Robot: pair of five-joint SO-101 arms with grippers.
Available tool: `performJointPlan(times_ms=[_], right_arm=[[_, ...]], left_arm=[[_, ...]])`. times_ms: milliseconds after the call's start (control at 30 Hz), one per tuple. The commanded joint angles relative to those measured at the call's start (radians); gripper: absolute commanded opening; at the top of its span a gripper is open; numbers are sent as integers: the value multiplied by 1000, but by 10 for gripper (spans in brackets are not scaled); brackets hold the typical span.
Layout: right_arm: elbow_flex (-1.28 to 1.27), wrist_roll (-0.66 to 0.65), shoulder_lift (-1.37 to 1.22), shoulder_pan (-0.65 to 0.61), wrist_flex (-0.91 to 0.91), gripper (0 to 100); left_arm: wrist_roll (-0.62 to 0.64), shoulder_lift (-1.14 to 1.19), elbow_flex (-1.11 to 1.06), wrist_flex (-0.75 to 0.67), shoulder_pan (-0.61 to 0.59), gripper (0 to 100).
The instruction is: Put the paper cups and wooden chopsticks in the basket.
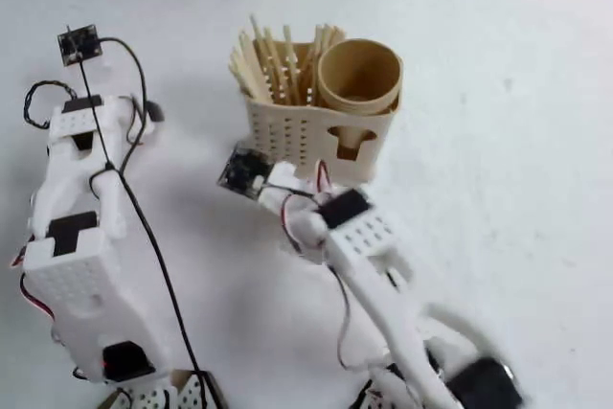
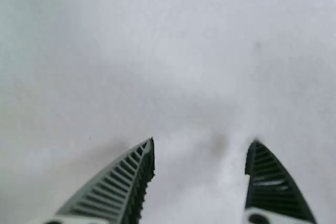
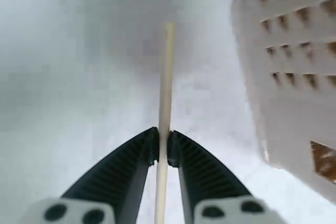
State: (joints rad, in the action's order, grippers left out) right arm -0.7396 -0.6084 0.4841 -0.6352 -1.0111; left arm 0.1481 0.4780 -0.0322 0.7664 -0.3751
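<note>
The right gripper pinches one wooden chopstick beside the basket, and probably must next lift it over the rim; the left gripper hangs open.

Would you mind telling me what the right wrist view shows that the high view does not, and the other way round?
The right wrist view brings the right gripper, shut on a single wooden chopstick that points out past its fingertips over the table, beside the basket. The high view brings the basket's contents: a paper cup and a bundle of chopsticks standing inside it, plus the left arm away from the basket. Both share the perforated basket and the white table.
</note>
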Motion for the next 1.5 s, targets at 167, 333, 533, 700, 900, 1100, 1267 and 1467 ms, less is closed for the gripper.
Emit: performJointPlan(times_ms=[167,333,533,700,900,1100,1267,1467], right_arm=[[480,110,317,7,-159,16],[898,227,136,10,-148,16],[1232,273,-203,10,90,18],[1313,270,-380,38,266,18],[1293,278,-426,104,363,18],[1026,331,-334,87,536,17],[644,354,-183,82,743,16],[385,351,-88,94,826,53]], left_arm=[[-12,-4,43,-2,10,275],[-11,-4,43,-2,8,275],[-11,-4,41,0,7,275],[-11,-4,41,3,5,275],[-12,-4,43,2,5,275],[-12,-4,44,2,5,275],[-12,-4,43,2,5,275],[-11,-4,43,-2,8,275]])
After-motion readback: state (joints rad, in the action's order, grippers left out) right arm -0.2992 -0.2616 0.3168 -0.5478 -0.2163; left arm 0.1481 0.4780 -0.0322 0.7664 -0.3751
